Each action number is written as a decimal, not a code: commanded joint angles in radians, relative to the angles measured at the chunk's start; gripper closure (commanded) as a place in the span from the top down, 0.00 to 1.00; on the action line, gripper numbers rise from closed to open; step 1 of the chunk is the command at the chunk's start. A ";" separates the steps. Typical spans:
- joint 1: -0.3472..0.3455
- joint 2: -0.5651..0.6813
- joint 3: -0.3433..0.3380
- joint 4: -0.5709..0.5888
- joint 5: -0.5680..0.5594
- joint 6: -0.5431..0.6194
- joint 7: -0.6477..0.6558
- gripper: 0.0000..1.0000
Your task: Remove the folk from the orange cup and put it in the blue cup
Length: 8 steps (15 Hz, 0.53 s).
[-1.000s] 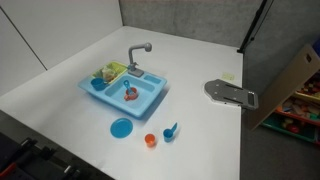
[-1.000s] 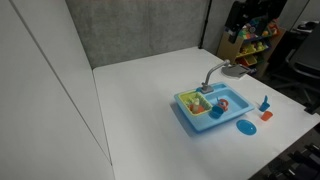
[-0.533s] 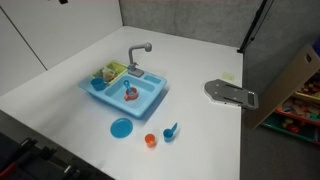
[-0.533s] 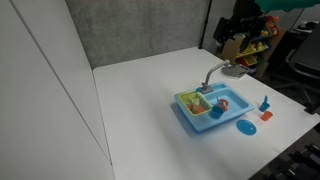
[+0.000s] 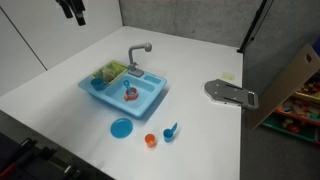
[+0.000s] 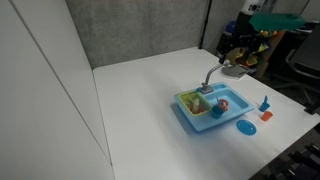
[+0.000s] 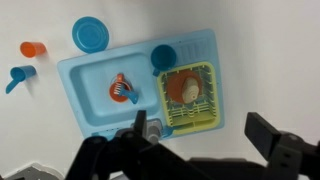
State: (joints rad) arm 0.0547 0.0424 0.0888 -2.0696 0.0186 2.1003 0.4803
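In an exterior view your pincer (image 5: 73, 12) hangs high at the top edge, well apart from the blue toy sink (image 5: 125, 92) on the white tabletop (image 5: 200, 60). Its fingers read as two dark prongs with a gap between them, and nothing is in that gap. The orange cup (image 5: 130, 93) stands in the sink's basin below the grey faucet (image 5: 140, 55). On the tabletop in front of the sink lie a blue plate (image 5: 121, 128), a paler orange cup (image 5: 150, 140) and a blue scoop (image 5: 171, 131).

In an exterior view from another side the pincer (image 6: 236, 42) sits above and behind the sink (image 6: 195, 118), touching nothing. It is dark against a dark background, so you cannot judge its opening here. The orange cup (image 6: 224, 103) shows as a red spot in the basin.

The wrist view looks straight down. The pincer (image 7: 190, 165) is spread wide, with one finger at each lower corner, and it holds nothing. The fork (image 7: 130, 97) rests in the orange cup (image 7: 122, 90) in the large basin, its bluish end over the rim. The blue cup (image 7: 163, 57) stands on the sink's flat ledge, just beside the yellow rack (image 7: 183, 95) and near the orange cup.
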 commanded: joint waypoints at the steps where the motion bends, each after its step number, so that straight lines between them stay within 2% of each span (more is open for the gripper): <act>1: -0.017 0.021 -0.039 -0.031 0.029 0.037 -0.037 1.00; 8: -0.059 0.110 -0.111 -0.070 0.044 0.132 -0.046 1.00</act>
State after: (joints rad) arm 0.0134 0.1199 -0.0014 -2.1335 0.0232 2.1885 0.4677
